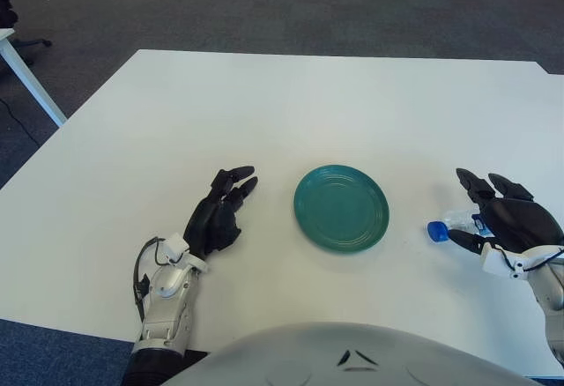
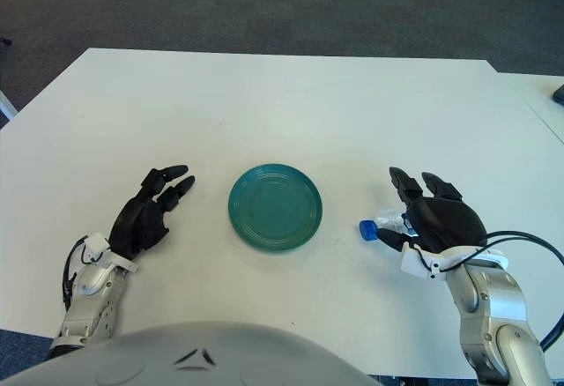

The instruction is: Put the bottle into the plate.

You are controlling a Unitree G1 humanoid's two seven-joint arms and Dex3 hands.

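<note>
So the bottle (image 2: 381, 225) is lying on its side on the white surface (image 1: 291, 104), off to the right of the plate (image 1: 341, 207) and clear of it, blue cap (image 1: 437, 231) pointing toward the plate. The right hand (image 2: 434, 218) is hovering over the far end of the bottle, fingers (image 2: 401, 181) reaching past it and the thumb (image 1: 464, 241) tucked in on the near side, so it's open above the body, not yet around it. Only the cap and a bit of the clear neck stick out from under the palm. The plate is a green round one with ridged rings, sitting roughly mid-surface with nothing on it. The left hand (image 1: 218, 214) shows to the left of the plate, fingers stretched out and relaxed, holding nothing. Dark carpet (image 1: 264, 3) runs beyond the surface's far edge.
</note>
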